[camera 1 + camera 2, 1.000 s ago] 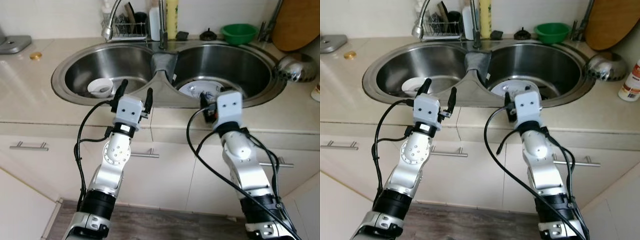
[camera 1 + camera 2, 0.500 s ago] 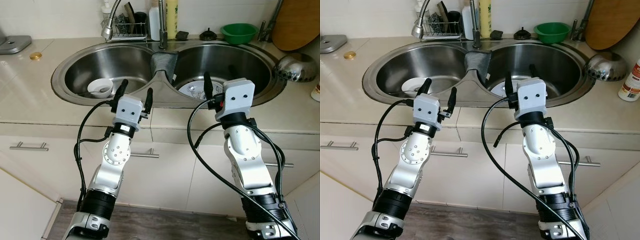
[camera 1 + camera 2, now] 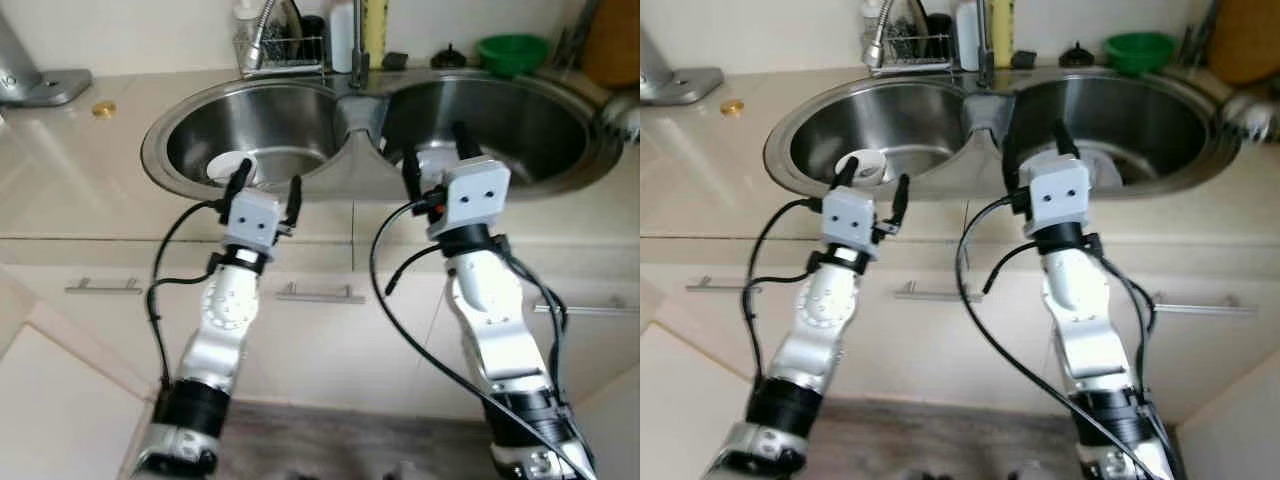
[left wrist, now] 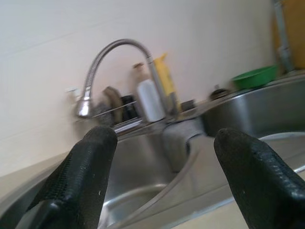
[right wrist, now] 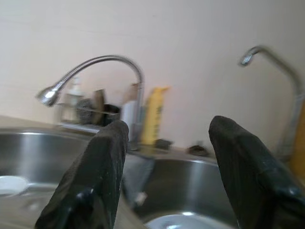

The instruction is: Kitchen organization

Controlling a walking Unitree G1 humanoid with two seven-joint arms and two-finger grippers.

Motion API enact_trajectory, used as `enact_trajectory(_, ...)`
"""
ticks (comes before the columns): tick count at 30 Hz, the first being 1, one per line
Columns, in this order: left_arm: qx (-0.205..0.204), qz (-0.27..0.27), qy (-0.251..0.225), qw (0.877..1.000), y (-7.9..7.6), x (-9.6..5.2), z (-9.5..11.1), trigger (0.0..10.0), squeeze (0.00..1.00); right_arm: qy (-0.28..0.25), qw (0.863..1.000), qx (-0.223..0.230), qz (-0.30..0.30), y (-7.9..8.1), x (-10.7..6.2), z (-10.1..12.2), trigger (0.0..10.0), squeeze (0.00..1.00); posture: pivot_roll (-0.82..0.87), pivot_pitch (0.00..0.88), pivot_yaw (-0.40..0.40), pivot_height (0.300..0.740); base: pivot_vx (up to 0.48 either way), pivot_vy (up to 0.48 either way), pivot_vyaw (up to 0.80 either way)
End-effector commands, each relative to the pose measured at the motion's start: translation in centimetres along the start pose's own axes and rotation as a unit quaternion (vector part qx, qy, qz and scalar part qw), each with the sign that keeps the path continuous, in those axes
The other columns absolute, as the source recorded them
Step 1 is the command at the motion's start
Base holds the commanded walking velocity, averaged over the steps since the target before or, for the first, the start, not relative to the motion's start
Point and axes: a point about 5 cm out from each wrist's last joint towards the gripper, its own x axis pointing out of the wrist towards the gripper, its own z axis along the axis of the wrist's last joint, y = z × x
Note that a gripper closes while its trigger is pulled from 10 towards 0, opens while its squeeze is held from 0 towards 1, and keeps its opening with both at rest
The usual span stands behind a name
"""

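Observation:
A steel double sink (image 3: 340, 130) is set in the beige counter. A small white bowl (image 3: 228, 165) lies in its left basin and a white plate (image 3: 1098, 165) in its right basin. My left gripper (image 3: 268, 180) stands open and empty over the sink's front rim, just before the white bowl. Over the front edge of the right basin my right gripper (image 3: 433, 148) is raised, also open and empty. In the left wrist view the black fingers (image 4: 81, 176) frame a curved faucet (image 4: 109, 52). The right wrist view looks past its fingers (image 5: 238, 162) to the plate's edge (image 5: 190, 222).
Behind the sink stand a dish rack (image 3: 285, 40), a yellow bottle (image 3: 375, 25) and a green bowl (image 3: 512, 52). A gold lid (image 3: 102, 108) lies on the left counter. Cabinet handles (image 3: 320, 293) run below. A wooden board (image 3: 610, 40) leans at far right.
My right gripper has risen from the counter's front edge to above the right basin's rim. The whole picture has shifted right and blurred, so the camera moved. The left gripper has moved too.

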Motion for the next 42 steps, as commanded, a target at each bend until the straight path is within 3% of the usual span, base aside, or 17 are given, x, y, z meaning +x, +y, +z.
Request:
enact_trajectory(1,0.008,0.005,-0.002,1.0,0.7,0.1,0.1,10.0,0.0,-0.025,1.0,0.005,0.004,0.4,0.3,1.0,10.0,0.0,-0.19,0.0,0.063,0.74,0.0,0.48,-0.76)
enact_trajectory(30,0.008,0.005,-0.002,1.0,0.7,0.1,0.1,10.0,0.0,-0.025,1.0,0.006,0.006,0.5,0.3,1.0,10.0,0.0,-0.19,0.0,0.063,0.74,0.0,0.48,-0.76)
enact_trajectory(33,0.015,0.002,-0.027,1.0,0.6,0.1,0.6,10.0,0.0,-0.058,0.998,0.004,-0.014,0.3,0.6,2.0,10.0,0.0,-0.19,0.0,0.067,0.74,0.0,-0.48,-0.8)
enact_trajectory(42,0.013,-0.001,-0.031,0.999,0.5,0.1,0.7,10.0,0.0,-0.071,0.997,-0.015,-0.018,0.1,0.6,2.3,10.0,0.0,-0.19,0.0,0.067,0.74,0.0,-0.48,-0.62)
